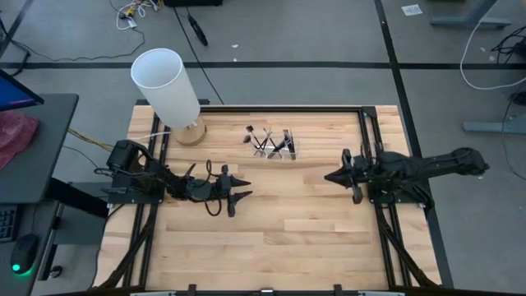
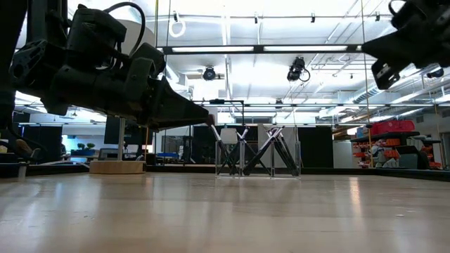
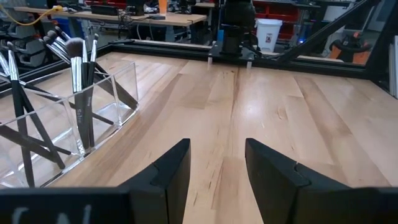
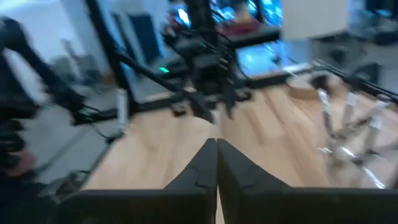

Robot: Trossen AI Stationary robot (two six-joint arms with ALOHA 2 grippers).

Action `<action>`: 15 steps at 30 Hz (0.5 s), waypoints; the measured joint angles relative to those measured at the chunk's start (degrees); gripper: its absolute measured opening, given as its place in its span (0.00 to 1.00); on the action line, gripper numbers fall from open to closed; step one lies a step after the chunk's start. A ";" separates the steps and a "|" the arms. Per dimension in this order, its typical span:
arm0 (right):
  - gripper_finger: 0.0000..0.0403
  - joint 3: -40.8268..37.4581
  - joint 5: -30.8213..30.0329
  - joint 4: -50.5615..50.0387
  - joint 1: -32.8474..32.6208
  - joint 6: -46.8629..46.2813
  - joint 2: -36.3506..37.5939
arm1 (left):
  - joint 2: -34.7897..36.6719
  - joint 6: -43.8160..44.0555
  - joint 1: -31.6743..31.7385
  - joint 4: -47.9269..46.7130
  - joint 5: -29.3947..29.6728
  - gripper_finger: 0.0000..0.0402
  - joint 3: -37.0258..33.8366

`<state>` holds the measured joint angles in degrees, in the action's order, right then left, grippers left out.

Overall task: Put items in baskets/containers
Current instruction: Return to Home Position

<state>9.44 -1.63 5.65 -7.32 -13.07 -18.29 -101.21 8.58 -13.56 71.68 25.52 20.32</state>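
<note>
Two grippers hang above the wooden table [image 1: 288, 238], tips facing each other, both empty. Fingers of the left gripper [image 3: 217, 148] are spread, bare wood showing between them. Fingers of the right gripper [image 4: 216, 147] are pressed together, tips meeting. The clear holder [image 3: 106, 102] sits ahead of the left gripper and off to one side, well apart from both tools, its walls hard to make out. The brushes [image 3: 78, 68] stand tilted and crossed inside it; count unclear, some cut off at the edge. A white cylinder [image 1: 168, 86] stands behind the left gripper, near that arm's base.
</note>
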 joint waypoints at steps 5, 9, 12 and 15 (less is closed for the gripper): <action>0.01 -4.87 0.74 4.56 1.65 0.68 5.21 | 0.00 0.14 0.29 0.11 0.34 0.39 0.00; 0.01 -7.73 2.06 5.25 3.12 0.60 6.94 | 0.00 1.62 0.98 0.10 0.37 0.39 0.00; 0.01 -8.58 3.67 4.17 3.91 0.34 7.33 | 0.00 1.75 1.27 0.09 0.37 0.39 0.00; 0.01 -8.55 3.68 4.81 4.47 0.44 7.33 | 0.00 1.75 1.25 0.09 0.36 0.39 0.00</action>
<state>0.89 2.04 10.46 -2.85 -12.62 -10.96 -101.21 10.33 -12.32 71.77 25.87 20.32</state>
